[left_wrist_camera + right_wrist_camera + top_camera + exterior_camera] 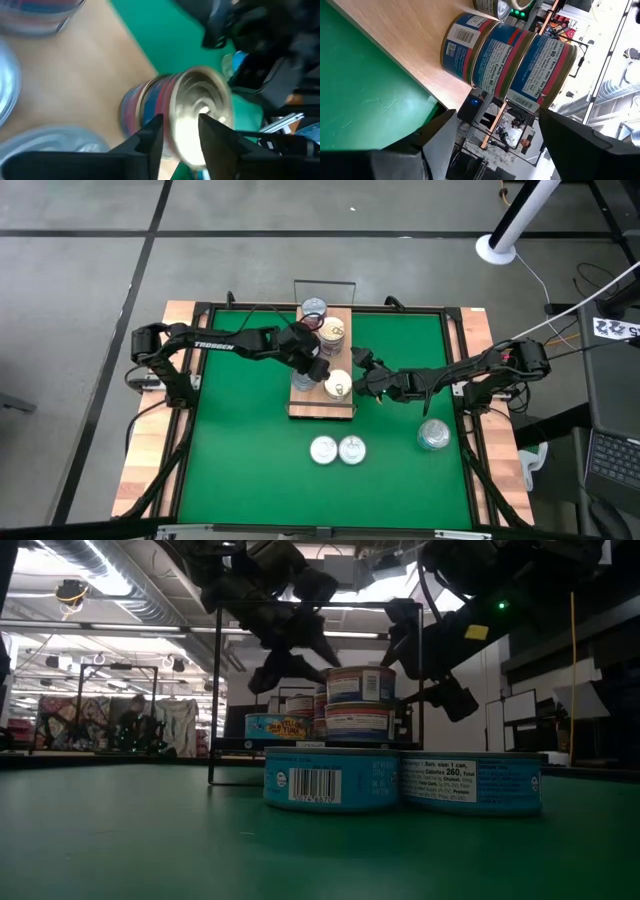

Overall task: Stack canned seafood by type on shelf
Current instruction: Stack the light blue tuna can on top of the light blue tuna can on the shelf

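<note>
While the left gripper [318, 364] is held partly open over the shelf [322, 409], a cream-topped tin [197, 117] is seen between its fingers, ungripped. Right gripper [362, 378] is spread wide beside the stacked tins [507, 57].

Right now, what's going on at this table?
Both arms work over the shelf, which already holds several tins. The left gripper sits over the gold-topped stack at the shelf's near end. The right gripper hangs open just beside it. Two blue-labelled tins and a larger silver tin wait on the green mat.
</note>
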### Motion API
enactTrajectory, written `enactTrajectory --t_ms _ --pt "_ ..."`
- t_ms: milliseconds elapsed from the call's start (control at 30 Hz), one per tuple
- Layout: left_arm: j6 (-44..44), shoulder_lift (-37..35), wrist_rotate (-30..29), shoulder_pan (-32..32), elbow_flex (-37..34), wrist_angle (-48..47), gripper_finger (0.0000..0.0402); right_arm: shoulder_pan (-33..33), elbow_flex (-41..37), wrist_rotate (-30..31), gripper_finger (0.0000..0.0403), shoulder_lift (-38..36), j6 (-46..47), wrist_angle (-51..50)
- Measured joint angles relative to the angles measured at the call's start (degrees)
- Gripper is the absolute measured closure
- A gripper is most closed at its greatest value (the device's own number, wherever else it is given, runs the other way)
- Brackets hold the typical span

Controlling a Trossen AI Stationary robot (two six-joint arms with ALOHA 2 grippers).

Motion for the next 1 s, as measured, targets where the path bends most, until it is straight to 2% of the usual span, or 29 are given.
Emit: enactTrajectory --t_ms 133,333,667,800,900,1000 --pt "1.51 -0.07 0.26 0.35 0.02 4.69 0.0263 0.00 0.00 0.00 0.0123 0.02 1.79 0.09" --pt "2.86 -2.78 2.59 2.33 0.04 7.19 0.0250 0.04 0.00 1.17 0.0123 0.02 4.21 0.17" --pt "18.06 -12.04 2.59 1.01 0.04 7.21 0.0249 0.04 -0.02 11.21 0.0123 -3.16 5.31 0.19" --pt "24.99 -15.75 2.61 -4.12 0.10 7.32 0.0249 0.04 -0.02 14.81 0.0123 -5.89 9.50 -0.44" --pt "32.87 -16.95 2.00 -11.04 0.09 7.30 0.0249 0.11 -0.02 18.30 0.0123 -7.97 12.78 -1.97" --pt "39.91 -17.05 -1.57 -18.99 0.09 7.27 0.0249 0.11 -0.02 21.17 0.0123 -9.58 16.64 -3.92"
